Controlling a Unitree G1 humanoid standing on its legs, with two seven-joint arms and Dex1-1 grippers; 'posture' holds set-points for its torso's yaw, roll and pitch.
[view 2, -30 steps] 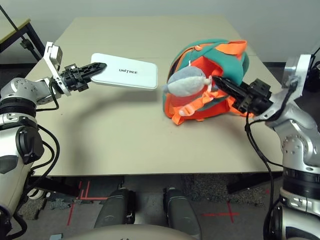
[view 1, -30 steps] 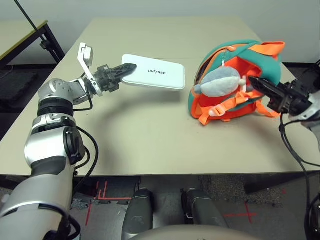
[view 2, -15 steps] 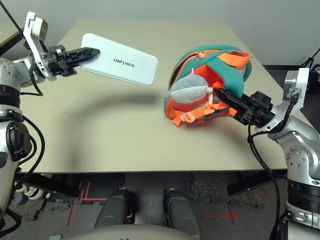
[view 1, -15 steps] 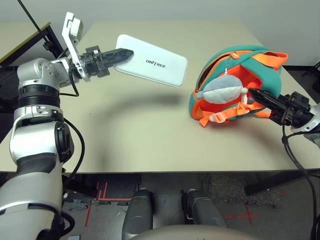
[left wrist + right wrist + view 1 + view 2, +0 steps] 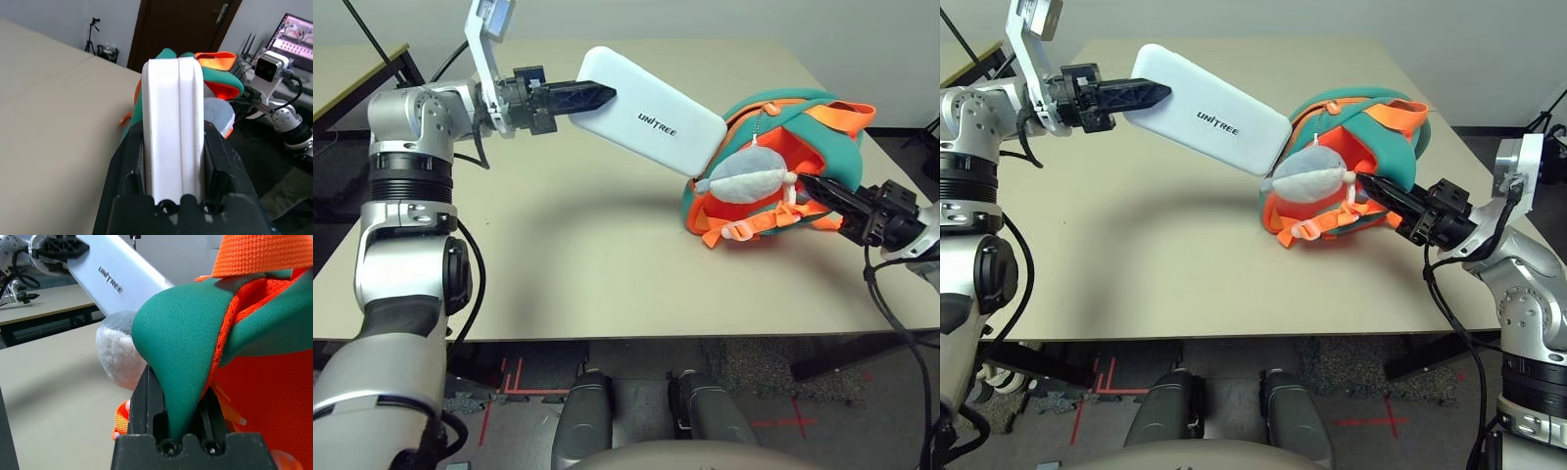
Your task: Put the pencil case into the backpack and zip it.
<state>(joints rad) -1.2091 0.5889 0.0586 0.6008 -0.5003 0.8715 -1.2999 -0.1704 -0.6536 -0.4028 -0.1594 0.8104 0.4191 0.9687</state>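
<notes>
The table point(image 5: 578, 264) lay beneath everything. The backpack point(image 5: 847, 147) sat at its two o'clock, the right gripper point(image 5: 181, 396) clamping teal fabric. The pencil case point(image 5: 651, 116), tilted above the table toward twelve o'clock, was gripped by the left gripper point(image 5: 173, 147), its far end by the backpack's opening.

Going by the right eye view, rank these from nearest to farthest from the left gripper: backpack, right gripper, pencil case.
1. Pencil case: held between the left gripper's fingers, slanting toward the backpack.
2. Backpack: just past the case's far end, on the robot's right.
3. Right gripper: at the backpack's right side, pinching its teal fabric.
</notes>
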